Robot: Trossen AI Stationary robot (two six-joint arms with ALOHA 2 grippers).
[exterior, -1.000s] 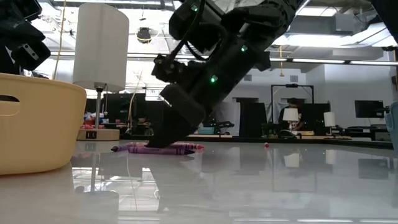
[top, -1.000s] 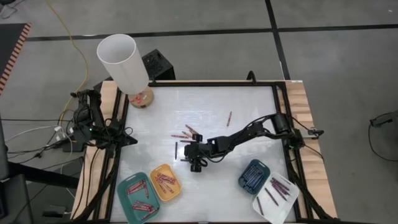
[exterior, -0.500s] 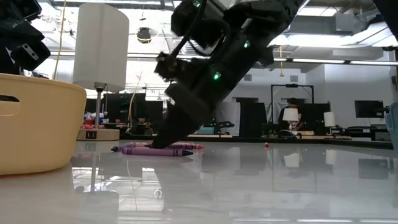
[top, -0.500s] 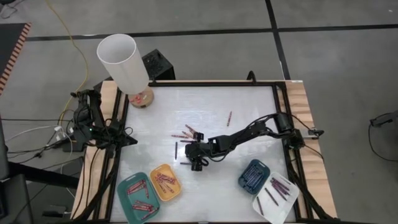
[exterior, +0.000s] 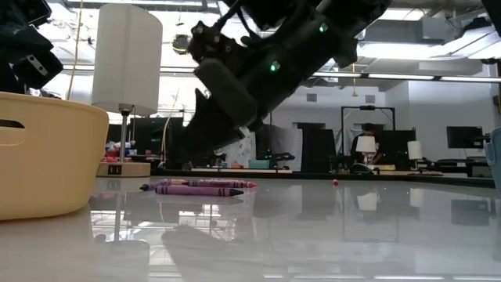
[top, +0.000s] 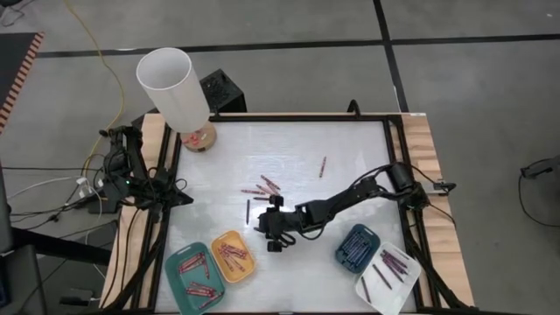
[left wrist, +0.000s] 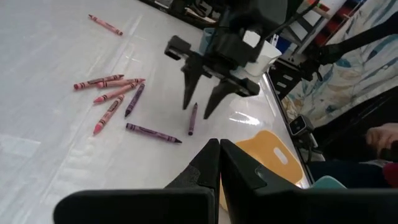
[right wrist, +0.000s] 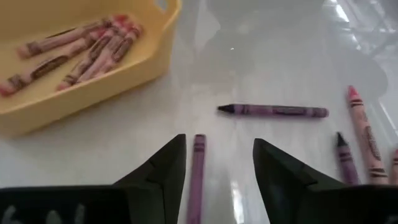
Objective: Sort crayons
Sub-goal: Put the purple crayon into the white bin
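Note:
Several crayons lie loose mid-table: pink and purple ones in a cluster, and one purple crayon apart from them. Another purple crayon lies flat on the table below and between the open fingers of my right gripper. That gripper hovers above this crayon, slanting down, without touching it. More crayons lie in the yellow tray, teal tray, dark-blue tray and white tray. My left gripper is shut and empty, drawn back at the table's left edge.
A lamp with a white shade stands at the far left corner. A single crayon lies toward the far right. The four trays line the near edge. Cables hang off the left side. The middle right of the table is bare.
My right gripper has lifted off the table by the crayon cluster and moved a little toward the near edge, tipping less steeply. Its fingertips, down at the purple crayons a second ago, now hang clear above the table.

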